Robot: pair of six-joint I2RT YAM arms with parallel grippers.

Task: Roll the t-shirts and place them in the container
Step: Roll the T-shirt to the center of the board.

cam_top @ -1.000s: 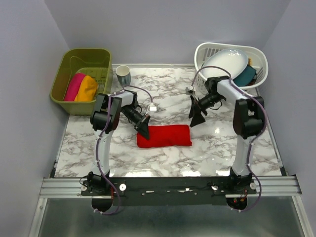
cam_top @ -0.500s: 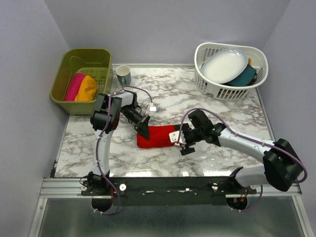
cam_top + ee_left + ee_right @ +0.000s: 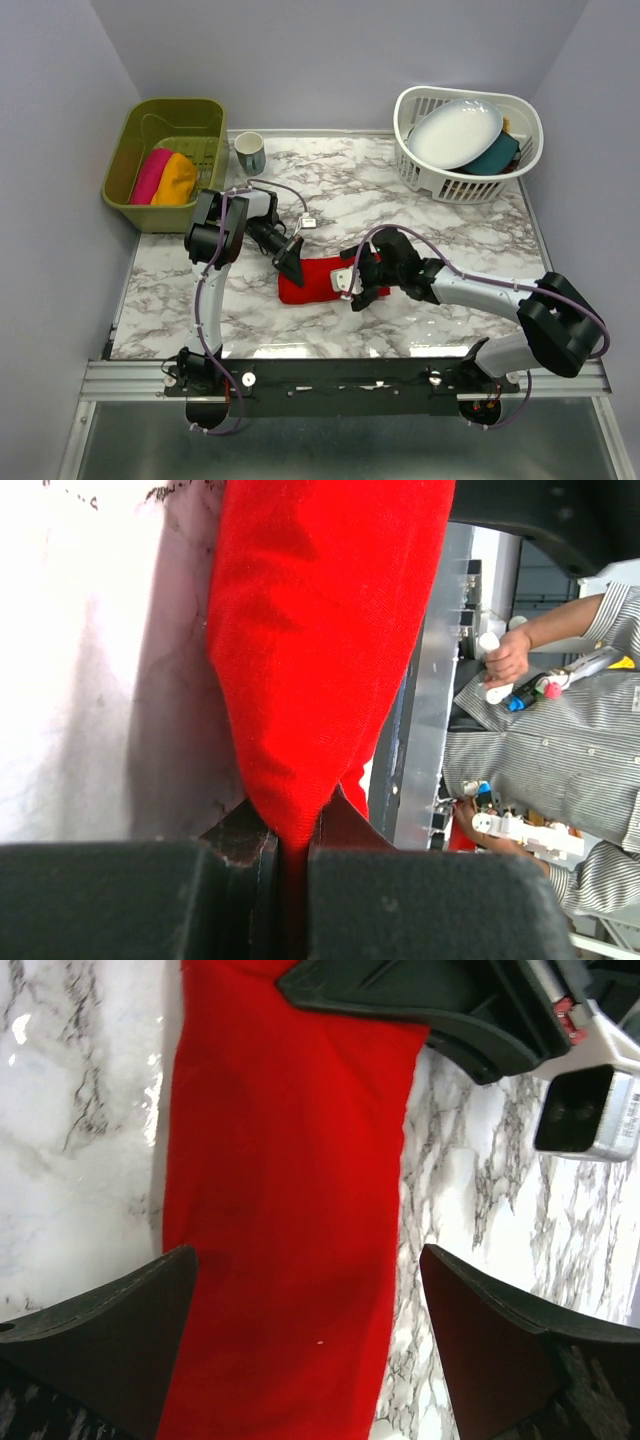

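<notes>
One red t-shirt is pinched by the left tool; the wide-open, empty right tool should be centred astride it.

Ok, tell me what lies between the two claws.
Only the red t-shirt: the left claw pinches one end, the open right claw straddles the other. The top view shows it.

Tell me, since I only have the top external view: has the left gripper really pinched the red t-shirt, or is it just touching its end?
Observer: Pinched. The left wrist view shows the left gripper shut on a fold of the red t-shirt, with cloth running in between its jaws.
Operator: Has the right gripper closed on the other end?
Observer: No. The right wrist view shows the right gripper open, its fingers straddling the shirt's width.
</notes>
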